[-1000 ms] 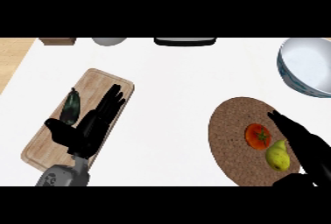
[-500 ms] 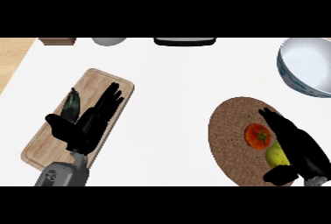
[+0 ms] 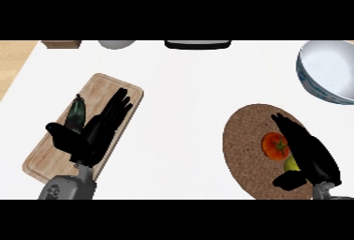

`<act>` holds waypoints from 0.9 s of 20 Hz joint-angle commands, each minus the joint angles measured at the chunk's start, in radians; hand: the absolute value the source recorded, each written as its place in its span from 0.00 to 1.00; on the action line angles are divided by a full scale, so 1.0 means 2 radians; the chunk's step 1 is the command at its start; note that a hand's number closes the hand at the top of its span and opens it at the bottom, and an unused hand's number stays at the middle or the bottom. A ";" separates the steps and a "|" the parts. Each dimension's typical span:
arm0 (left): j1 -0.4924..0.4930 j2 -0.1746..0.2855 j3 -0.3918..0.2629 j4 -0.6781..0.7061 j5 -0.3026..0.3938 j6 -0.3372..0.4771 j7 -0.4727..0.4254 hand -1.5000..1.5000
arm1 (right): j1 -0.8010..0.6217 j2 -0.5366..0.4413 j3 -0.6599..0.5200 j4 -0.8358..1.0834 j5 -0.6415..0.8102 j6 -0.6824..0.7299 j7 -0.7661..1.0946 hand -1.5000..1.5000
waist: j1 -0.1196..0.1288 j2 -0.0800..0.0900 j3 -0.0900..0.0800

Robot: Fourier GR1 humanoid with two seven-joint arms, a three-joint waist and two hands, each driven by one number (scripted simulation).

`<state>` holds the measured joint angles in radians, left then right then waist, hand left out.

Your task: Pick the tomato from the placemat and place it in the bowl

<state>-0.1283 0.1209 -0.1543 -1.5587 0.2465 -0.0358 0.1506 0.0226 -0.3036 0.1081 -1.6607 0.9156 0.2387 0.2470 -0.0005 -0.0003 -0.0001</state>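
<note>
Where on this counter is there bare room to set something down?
The white counter between the cutting board and the placemat is bare, up to the bowl. Crowded: the placemat, with tomato and right hand; the board, under the left hand.

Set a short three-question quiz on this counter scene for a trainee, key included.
1. True or false: the tomato lies in the bowl, not on the placemat.
2. Multiple choice: the left robot hand shows over which thing? A) the cutting board B) the placemat C) the bowl
3. Fill in: beside the tomato, half hidden under the open right robot hand, lies a ____ fruit.

Key: 1 false, the tomato is on the placemat; 2 A; 3 yellow.
</note>
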 commanded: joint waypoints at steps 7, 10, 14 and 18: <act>0.001 -0.022 0.014 0.002 -0.031 -0.013 0.001 0.50 | -0.008 0.026 -0.020 0.069 0.030 -0.042 -0.051 0.00 | 0.000 0.000 0.000; -0.005 -0.043 -0.007 0.005 -0.047 0.003 0.012 0.50 | -0.034 0.024 -0.036 0.107 0.024 -0.049 -0.066 0.00 | 0.000 0.000 0.000; 0.030 -0.023 0.011 -0.023 -0.029 -0.020 0.007 0.50 | -0.045 0.035 -0.024 0.152 0.034 -0.097 -0.120 1.00 | 0.003 0.000 0.000; 0.011 -0.015 0.031 -0.010 -0.026 -0.033 0.007 0.50 | -0.062 0.035 -0.021 0.139 0.050 -0.086 -0.110 1.00 | 0.002 0.000 0.000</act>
<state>-0.1090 0.0734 -0.1156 -1.5720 0.1885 -0.0796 0.1621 -0.0564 -0.2593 0.0557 -1.4452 0.9903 0.1045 0.0431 -0.0017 -0.0060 -0.0121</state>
